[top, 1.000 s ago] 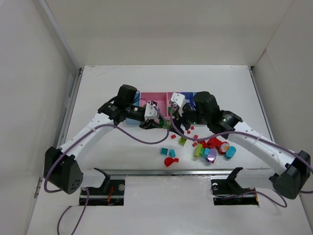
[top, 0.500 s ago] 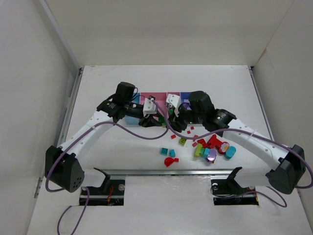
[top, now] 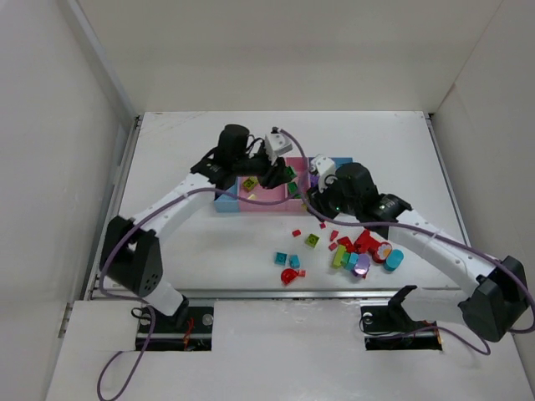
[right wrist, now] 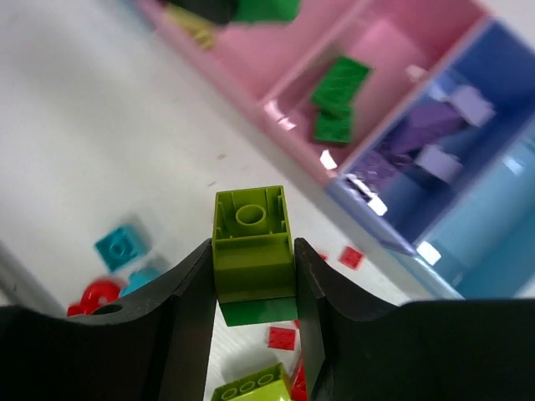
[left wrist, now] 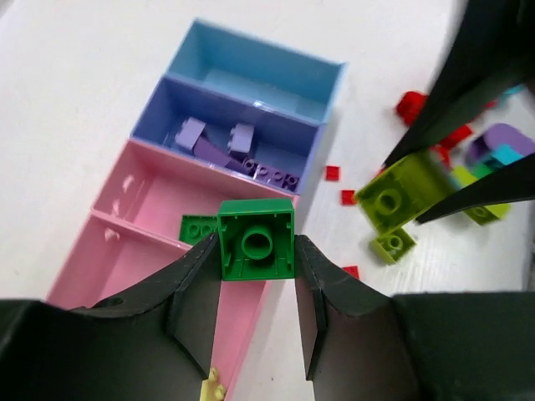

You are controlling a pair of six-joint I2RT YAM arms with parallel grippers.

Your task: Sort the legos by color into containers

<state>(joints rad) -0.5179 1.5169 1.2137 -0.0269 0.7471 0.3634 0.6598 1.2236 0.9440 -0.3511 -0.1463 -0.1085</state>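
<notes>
My left gripper [left wrist: 256,244] is shut on a green brick [left wrist: 256,240] and holds it above the near rim of the narrow pink bin [left wrist: 159,194]; in the top view it [top: 282,174] hangs over the row of bins [top: 266,194]. Two green bricks lie in that bin, and purple bricks [left wrist: 238,142] lie in the purple-blue bin. My right gripper [right wrist: 251,251] is shut on a lime brick [right wrist: 251,242] with a green piece [right wrist: 255,311] stuck under it, held above the table just in front of the bins [top: 313,190].
Loose legos lie on the table in front: a mixed pile [top: 364,253], cyan bricks [top: 288,260], a red rounded piece [top: 291,276], a lime brick [top: 312,241] and small red tiles [right wrist: 282,337]. A lime piece lies in the wide pink bin [top: 249,182].
My left gripper has swung back from the near edge of the bins to over them with the green brick. My right gripper has shifted slightly right, holding the lime brick.
</notes>
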